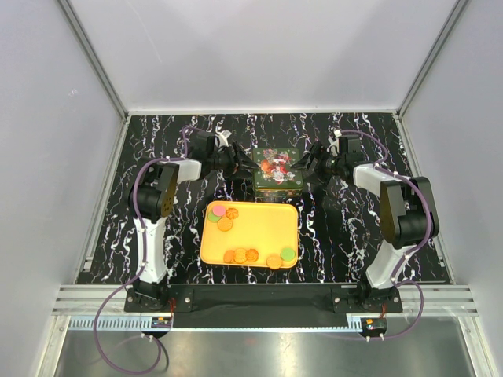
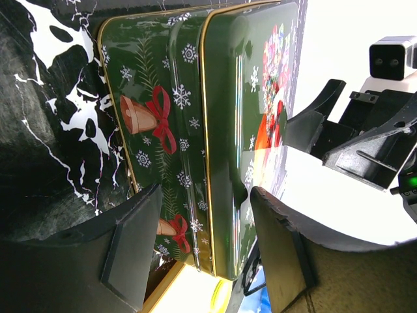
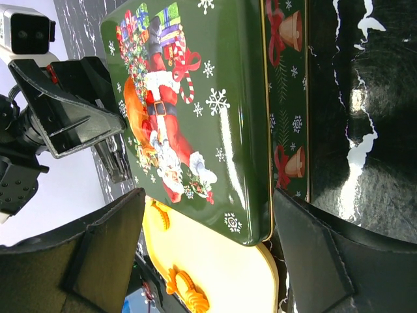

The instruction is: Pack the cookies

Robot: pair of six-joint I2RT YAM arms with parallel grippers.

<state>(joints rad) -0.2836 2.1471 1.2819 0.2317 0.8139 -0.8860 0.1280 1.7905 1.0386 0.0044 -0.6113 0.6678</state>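
Several cookies, small round discs, lie on the yellow tray [image 1: 259, 228]: a pink and green one [image 1: 214, 212] with orange ones [image 1: 226, 223] at its back left, a row of orange ones [image 1: 240, 255] and a green one [image 1: 288, 254] along its front. Behind the tray stands a green Christmas tin [image 1: 277, 172] with its lid on. My left gripper [image 1: 242, 167] is open at the tin's left end, its fingers [image 2: 133, 251] astride the lid's edge [image 2: 221, 130] with gaps on both sides. My right gripper [image 1: 313, 167] is open at the tin's right end [image 3: 195, 98].
The tin's front edge nearly meets the tray's back rim [image 3: 221, 267]. Orange cookies [image 3: 186, 290] show on the tray in the right wrist view. Black marbled tabletop [image 1: 354, 236] lies on both sides, bounded by white walls [image 1: 259, 55].
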